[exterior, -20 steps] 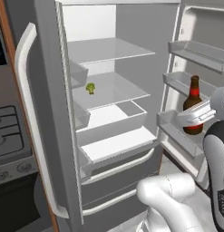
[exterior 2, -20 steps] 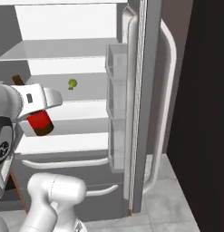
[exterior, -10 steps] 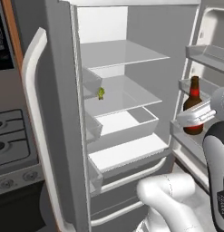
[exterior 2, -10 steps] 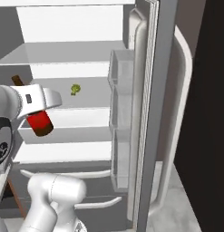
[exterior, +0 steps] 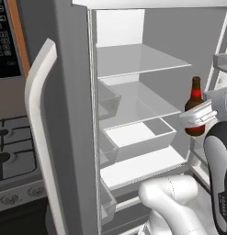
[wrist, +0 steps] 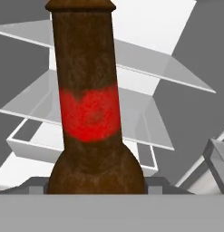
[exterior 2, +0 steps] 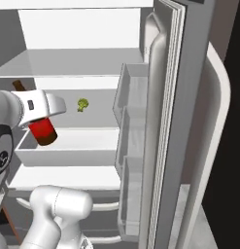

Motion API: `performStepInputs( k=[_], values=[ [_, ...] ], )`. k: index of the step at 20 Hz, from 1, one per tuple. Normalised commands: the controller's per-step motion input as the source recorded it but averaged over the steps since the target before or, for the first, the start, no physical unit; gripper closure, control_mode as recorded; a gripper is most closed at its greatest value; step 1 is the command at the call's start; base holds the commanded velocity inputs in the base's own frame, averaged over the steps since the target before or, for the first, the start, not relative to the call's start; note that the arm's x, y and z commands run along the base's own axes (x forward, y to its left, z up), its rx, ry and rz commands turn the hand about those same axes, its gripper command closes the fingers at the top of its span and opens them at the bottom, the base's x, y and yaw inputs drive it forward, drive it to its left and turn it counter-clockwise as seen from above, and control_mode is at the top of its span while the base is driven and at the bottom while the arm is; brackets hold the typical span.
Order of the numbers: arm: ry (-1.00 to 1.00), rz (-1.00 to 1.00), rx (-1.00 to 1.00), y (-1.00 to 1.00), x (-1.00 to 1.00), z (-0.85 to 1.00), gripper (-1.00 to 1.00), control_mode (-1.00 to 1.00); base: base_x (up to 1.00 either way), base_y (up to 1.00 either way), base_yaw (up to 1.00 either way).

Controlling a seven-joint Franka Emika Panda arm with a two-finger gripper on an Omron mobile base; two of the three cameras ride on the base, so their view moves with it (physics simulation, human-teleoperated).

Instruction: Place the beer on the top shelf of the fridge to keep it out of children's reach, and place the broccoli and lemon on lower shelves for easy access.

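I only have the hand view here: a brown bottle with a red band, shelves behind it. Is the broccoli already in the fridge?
Observer: Yes. The right base view shows the broccoli lying on a middle shelf, below the top shelf.
Operator: Is the bottle really held, or standing on something?
Observer: Held. In the left base view the gripper is shut on the beer, in the air outside the fridge.
Operator: Is the bottle upright?
Observer: Upright in the left base view, neck up.
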Motion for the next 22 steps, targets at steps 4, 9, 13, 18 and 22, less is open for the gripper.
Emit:
performStepInputs(
  k=[4, 9, 13, 18, 22],
  values=[
    [0.0, 0.0, 0.0, 0.0, 0.0, 0.0, 1.0, 1.0, 0.51, 0.0, 0.19],
    [0.0, 0.17, 0.0, 0.0, 0.41, -0.14, 1.0, -1.0, 0.0, 0.0, 0.0],
    [-0.01, 0.15, 0.01, 0.0, 0.3, -0.01, 1.0, -1.0, 0.0, 0.0, 0.0],
    [-0.03, 0.1, 0.01, 0.0, 0.15, 0.02, 1.0, -1.0, 0.0, 0.0, 0.0],
    [0.0, 0.01, 0.0, 0.0, 0.05, 0.21, 1.0, -1.0, 0.0, 0.0, 0.0]
  ],
)
